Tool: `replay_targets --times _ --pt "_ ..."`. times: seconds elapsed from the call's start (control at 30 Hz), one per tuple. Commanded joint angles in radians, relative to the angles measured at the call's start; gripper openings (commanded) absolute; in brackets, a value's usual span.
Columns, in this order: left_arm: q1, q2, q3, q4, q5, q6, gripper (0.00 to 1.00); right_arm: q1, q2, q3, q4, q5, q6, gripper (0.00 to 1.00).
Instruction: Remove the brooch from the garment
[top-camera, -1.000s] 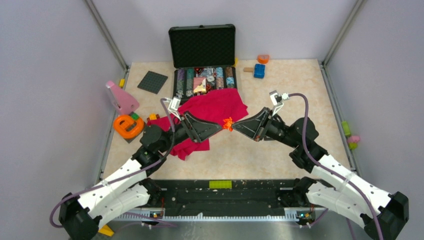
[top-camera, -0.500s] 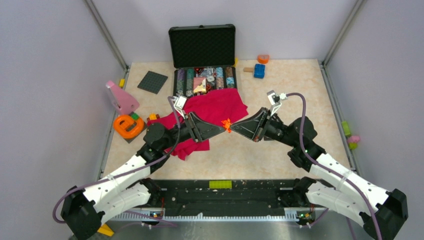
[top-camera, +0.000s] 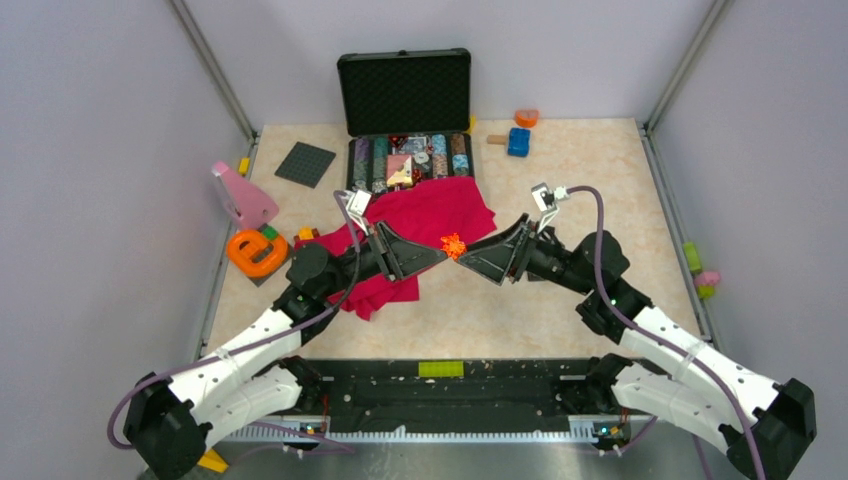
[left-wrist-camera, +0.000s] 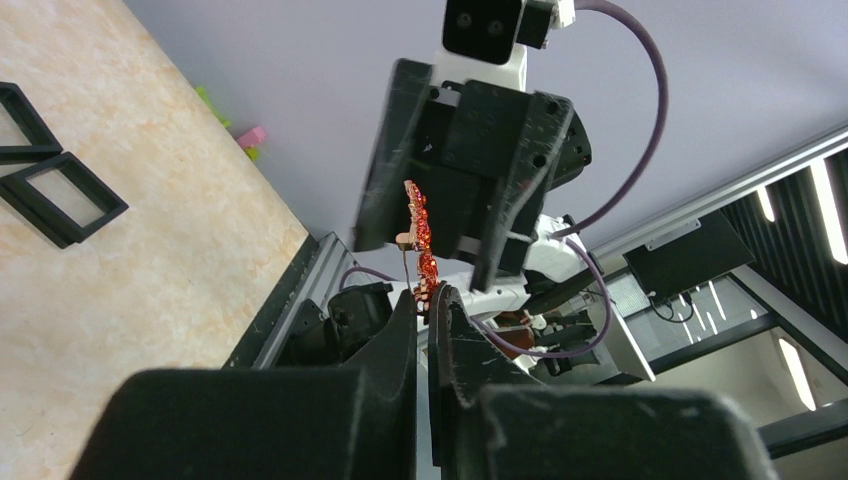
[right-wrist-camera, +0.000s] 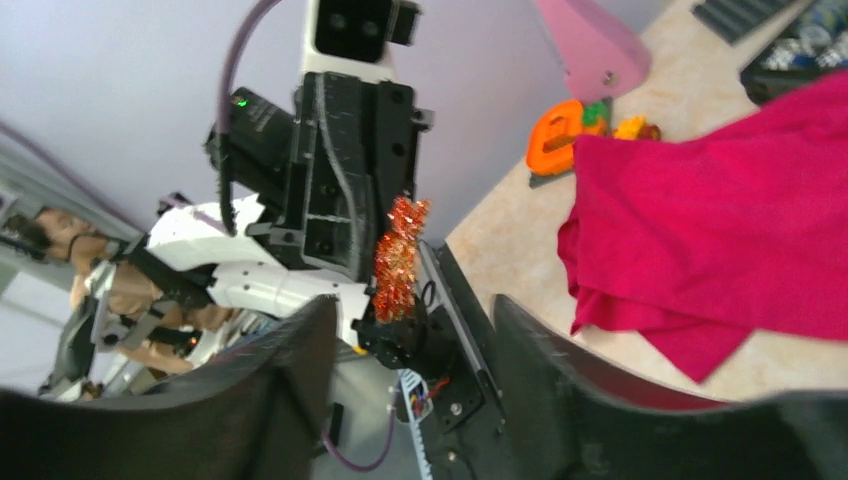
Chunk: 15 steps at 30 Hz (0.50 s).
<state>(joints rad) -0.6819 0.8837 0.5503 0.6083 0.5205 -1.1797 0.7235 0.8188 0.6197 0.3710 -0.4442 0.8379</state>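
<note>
The brooch (top-camera: 453, 243), a tiny spiky orange-red ornament, hangs in the air between my two grippers, off the cloth. My left gripper (top-camera: 441, 253) is shut on its lower end; in the left wrist view the brooch (left-wrist-camera: 418, 235) sticks up out of the nearly closed tips of the gripper (left-wrist-camera: 430, 292). My right gripper (top-camera: 464, 256) faces it with the jaws wide open, one on either side of the brooch (right-wrist-camera: 400, 255), not touching it. The garment (top-camera: 425, 225), a crimson cloth, lies crumpled on the table behind and under the left arm, and it also shows in the right wrist view (right-wrist-camera: 720, 210).
An open black case (top-camera: 405, 95) holding chips stands at the back. An orange ring toy (top-camera: 257, 252) and a pink piece (top-camera: 243, 197) sit at the left, with a black plate (top-camera: 305, 164) behind. A blue block (top-camera: 518, 142) and an orange block (top-camera: 526, 117) are at the back right.
</note>
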Motion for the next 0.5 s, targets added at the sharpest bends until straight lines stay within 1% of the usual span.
replay_targets --times 0.0,0.03,0.1,0.17,0.2,0.23,0.27,0.3,0.37,0.47 --pt "0.023 -0.022 0.012 0.022 0.008 0.027 0.00 -0.005 -0.058 0.073 -0.194 0.118 -0.096 0.70" --pt "0.027 -0.027 0.007 0.010 0.005 0.038 0.00 -0.007 -0.076 0.086 -0.262 0.174 -0.120 0.74" --pt "0.035 -0.033 -0.006 -0.021 -0.003 0.069 0.00 -0.007 -0.121 0.116 -0.429 0.282 -0.173 0.79" --pt "0.043 -0.033 -0.012 -0.063 -0.007 0.108 0.00 -0.008 -0.157 0.138 -0.562 0.378 -0.214 0.84" --pt "0.045 -0.033 -0.011 -0.088 -0.012 0.133 0.00 -0.009 -0.172 0.148 -0.633 0.465 -0.231 0.87" --pt "0.045 -0.033 -0.010 -0.114 -0.021 0.164 0.00 -0.009 -0.179 0.165 -0.706 0.533 -0.240 0.94" --pt "0.047 -0.034 -0.009 -0.148 -0.029 0.201 0.00 -0.009 -0.178 0.176 -0.779 0.597 -0.246 0.97" --pt "0.049 -0.033 -0.007 -0.166 -0.033 0.225 0.00 -0.009 -0.167 0.188 -0.868 0.654 -0.258 0.98" --pt "0.051 -0.025 0.002 -0.203 -0.038 0.279 0.00 -0.009 -0.104 0.204 -0.973 0.692 -0.302 0.99" --pt "0.055 -0.010 0.020 -0.265 -0.048 0.356 0.00 -0.032 0.036 0.207 -1.056 0.766 -0.300 0.99"
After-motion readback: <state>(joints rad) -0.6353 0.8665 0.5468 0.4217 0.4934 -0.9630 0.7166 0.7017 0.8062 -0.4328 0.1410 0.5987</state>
